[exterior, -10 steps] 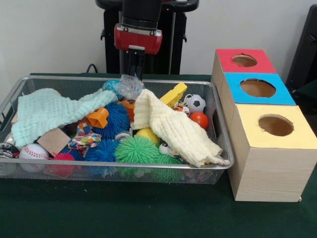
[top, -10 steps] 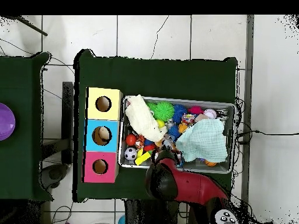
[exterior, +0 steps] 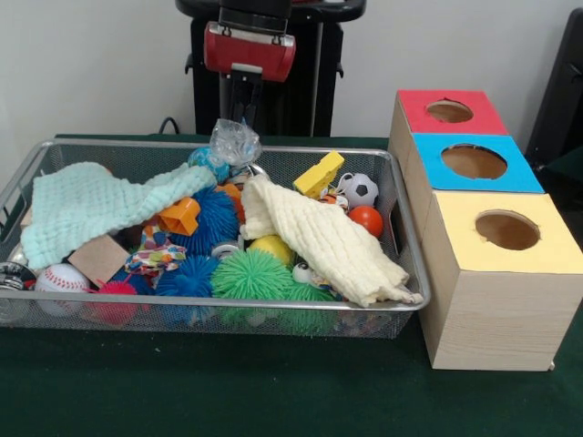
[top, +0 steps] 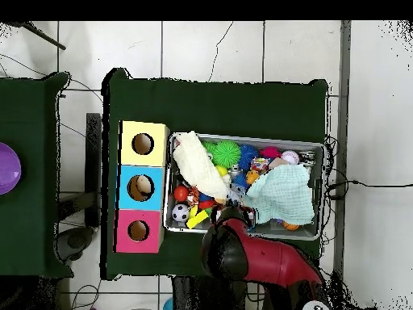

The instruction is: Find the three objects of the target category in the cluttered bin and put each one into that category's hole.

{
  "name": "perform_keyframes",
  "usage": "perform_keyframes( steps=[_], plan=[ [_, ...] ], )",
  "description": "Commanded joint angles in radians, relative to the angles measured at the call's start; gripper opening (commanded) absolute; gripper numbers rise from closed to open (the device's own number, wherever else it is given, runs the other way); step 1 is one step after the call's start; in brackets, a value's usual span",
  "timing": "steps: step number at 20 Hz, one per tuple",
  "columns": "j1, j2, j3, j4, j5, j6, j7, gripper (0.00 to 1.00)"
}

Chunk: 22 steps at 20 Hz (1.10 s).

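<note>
Gripper above bin far rim, jaws pinched on crinkly clear plastic bag, bag hanging clear of clutter. Blue-top hole lies off to the side past bin end, middle box. Next move probably sideways carry.

The arm is cut off by the front view's top edge. The gripper pinches the crinkled clear bag, and in the overhead view the arm's red body covers both. A mint cloth and a cream cloth bury part of the bin's toys. At the bin's left end a metal object runs past the picture's edge. A purple dish is cropped at the overhead view's left edge.
</note>
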Motion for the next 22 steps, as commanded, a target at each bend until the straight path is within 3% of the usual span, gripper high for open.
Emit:
perform_keyframes(
  steps=[1, 22],
  plan=[
    [0.017, -0.051, 0.058, -0.002, 0.026, 0.127, 0.121, 0.00],
    [0.254, -0.134, -0.068, -0.001, 0.160, 0.240, 0.224, 0.00]
  ],
)
